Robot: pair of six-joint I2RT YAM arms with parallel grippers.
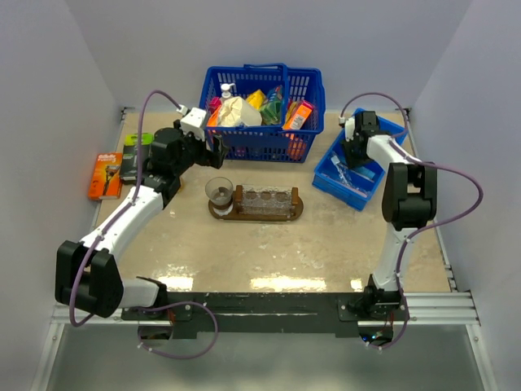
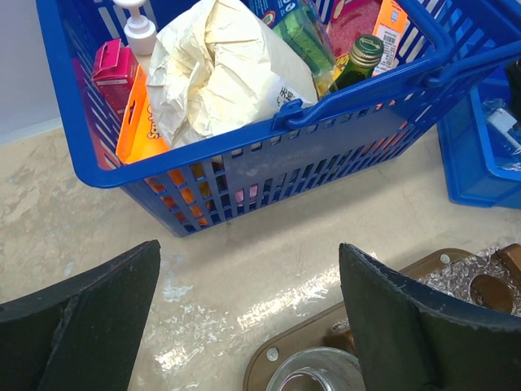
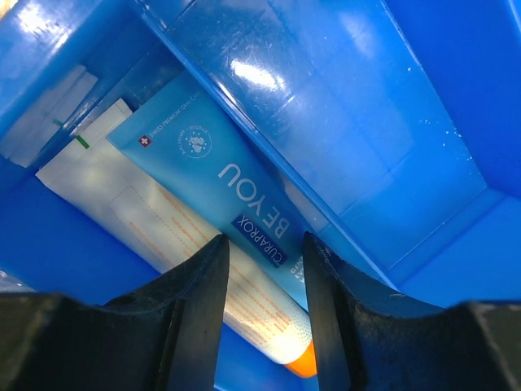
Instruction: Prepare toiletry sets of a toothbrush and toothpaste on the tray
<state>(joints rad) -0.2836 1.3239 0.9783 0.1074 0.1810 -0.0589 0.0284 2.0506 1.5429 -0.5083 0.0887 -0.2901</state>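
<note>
From above, our right pincer [image 1: 352, 160] is down inside the blue bin [image 1: 329, 181] at the far right of the bench [image 1: 326, 244]. The left pincer [image 1: 215, 151] hangs by the front left corner of the basket [image 1: 260, 140], and the wooden tray [image 1: 298, 208] with its glass cups lies between the arms. Through the left wrist, the left pincer [image 2: 251, 326] is spread wide and holds nothing, poised over the tray's end [image 2: 273, 358] just in front of the basket [image 2: 269, 175]. Through the right wrist, the right pincer [image 3: 262, 281] is set narrow over a blue toothpaste tube [image 3: 203, 159] lying flat against the bin's inner wall [image 3: 269, 122], beside a paler tube [image 3: 130, 216]. We cannot tell if the tips touch it yet. We judge the step is picking up this tube. The wall crowds one side, so we should take the tube across its width, close gently, and lift straight up so the paler tube does not drag along. The bench is pale, mottled and glossy, so things may slide on it. Plain pale walls close in on three sides.
</note>
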